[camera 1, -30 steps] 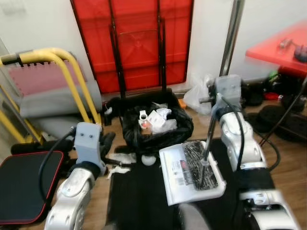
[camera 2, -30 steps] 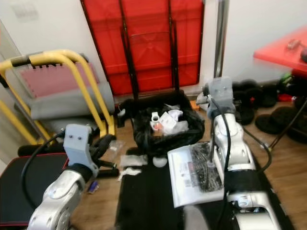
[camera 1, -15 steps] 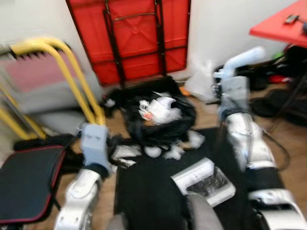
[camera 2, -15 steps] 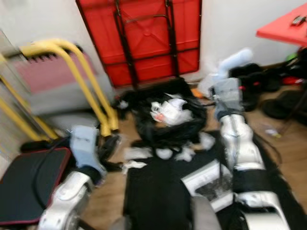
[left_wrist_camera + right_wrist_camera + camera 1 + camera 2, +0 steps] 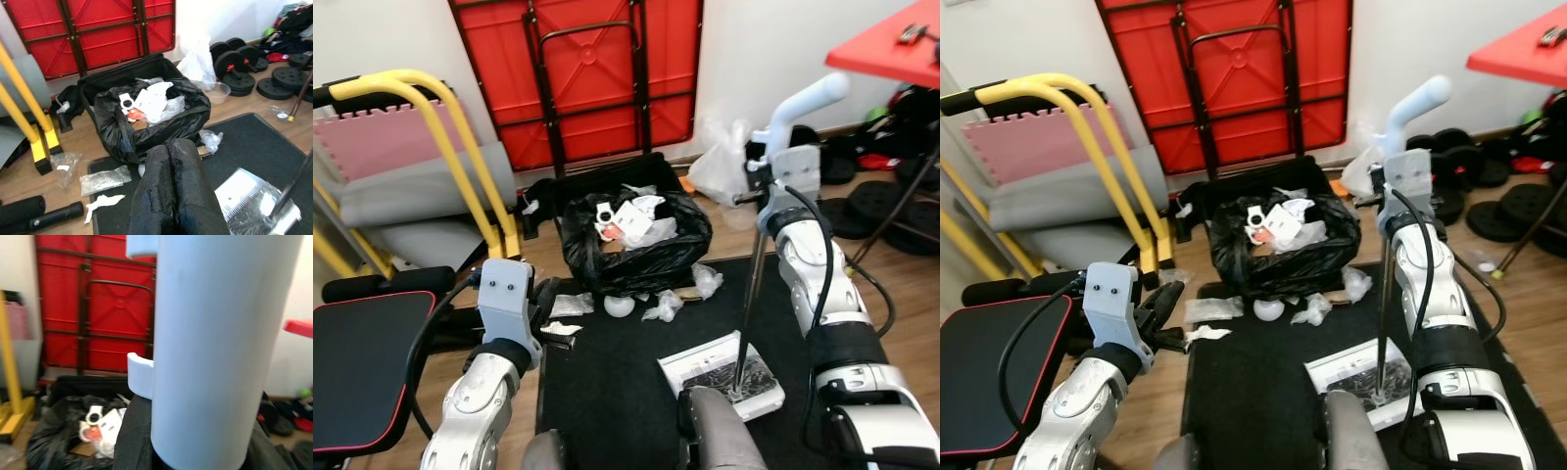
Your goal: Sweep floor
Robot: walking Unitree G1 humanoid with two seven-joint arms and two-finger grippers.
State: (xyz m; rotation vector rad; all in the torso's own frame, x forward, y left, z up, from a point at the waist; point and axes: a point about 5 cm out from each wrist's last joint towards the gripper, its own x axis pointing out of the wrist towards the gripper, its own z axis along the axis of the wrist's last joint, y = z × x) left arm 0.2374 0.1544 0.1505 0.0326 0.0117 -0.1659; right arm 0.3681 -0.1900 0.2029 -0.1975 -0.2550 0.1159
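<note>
On the black mat [image 5: 607,392] before us, our right end effector [image 5: 781,166] is clamped on the dustpan handle [image 5: 800,102], keeping the dustpan [image 5: 720,372] flat for the scraps [image 5: 663,305]. Our left end effector [image 5: 171,181], fingers pressed together, holds nothing.

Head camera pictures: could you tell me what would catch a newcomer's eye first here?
Probably the big red folded table leaning on the back wall, with a black bin bag full of white rubbish on the floor in front of it. Next, the right gripper holds a pale-handled dustpan upright on the black mat, while crumpled wrappers lie between the bag and the mat.
</note>
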